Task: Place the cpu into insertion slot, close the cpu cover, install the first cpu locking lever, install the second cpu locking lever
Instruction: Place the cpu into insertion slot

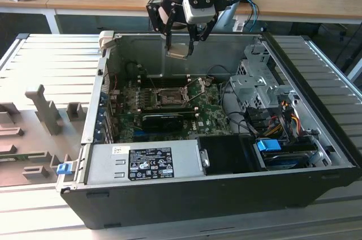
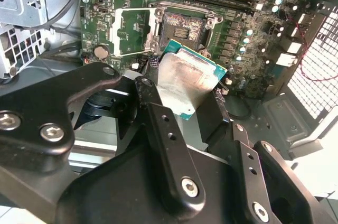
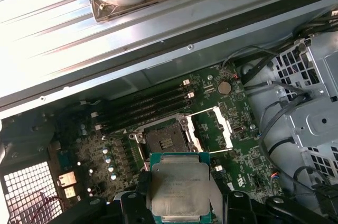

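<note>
My gripper (image 1: 180, 47) hangs above the open computer case, shut on the cpu (image 1: 176, 52), a small square chip with a pale metal face. In both wrist views the cpu (image 2: 187, 78) (image 3: 179, 187) sits between the black fingers (image 2: 158, 123), held in the air above the motherboard. The insertion slot (image 1: 169, 98) (image 2: 182, 26) (image 3: 164, 140) lies below it, dark-centred and bare. The cpu cover (image 2: 132, 31) (image 3: 215, 128), a silvery frame with a window, is swung open beside the slot. A thin locking lever (image 1: 193, 85) stands raised next to it.
The black case (image 1: 226, 192) lies open on a slatted metal table. A grey power supply box (image 1: 144, 161) fills its front and a drive cage (image 1: 257, 84) with cables sits at the exterior view's right. Memory slots (image 3: 142, 109) run along the far side of the insertion slot.
</note>
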### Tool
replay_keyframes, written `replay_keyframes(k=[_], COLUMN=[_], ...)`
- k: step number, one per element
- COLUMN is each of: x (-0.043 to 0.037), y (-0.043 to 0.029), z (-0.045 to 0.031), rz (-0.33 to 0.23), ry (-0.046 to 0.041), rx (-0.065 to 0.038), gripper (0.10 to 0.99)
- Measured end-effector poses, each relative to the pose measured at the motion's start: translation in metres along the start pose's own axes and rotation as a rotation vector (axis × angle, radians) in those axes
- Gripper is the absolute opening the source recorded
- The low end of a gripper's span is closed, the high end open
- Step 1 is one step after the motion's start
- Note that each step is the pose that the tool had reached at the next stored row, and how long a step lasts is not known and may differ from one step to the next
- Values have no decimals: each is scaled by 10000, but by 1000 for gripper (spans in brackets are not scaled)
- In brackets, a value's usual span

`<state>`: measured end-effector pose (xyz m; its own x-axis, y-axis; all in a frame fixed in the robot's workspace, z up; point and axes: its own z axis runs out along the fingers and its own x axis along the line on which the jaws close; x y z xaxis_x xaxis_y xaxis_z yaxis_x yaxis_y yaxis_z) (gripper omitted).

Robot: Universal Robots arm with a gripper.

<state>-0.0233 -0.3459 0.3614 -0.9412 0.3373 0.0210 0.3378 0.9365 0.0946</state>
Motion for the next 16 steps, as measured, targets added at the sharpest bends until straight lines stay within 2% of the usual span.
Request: replay_keyframes(k=[12, 16], x=[0, 0], y=[-2, -4], z=[40, 63], rz=[106, 322], ry=[-10, -31], rx=[-2, -7], gripper=[533, 533])
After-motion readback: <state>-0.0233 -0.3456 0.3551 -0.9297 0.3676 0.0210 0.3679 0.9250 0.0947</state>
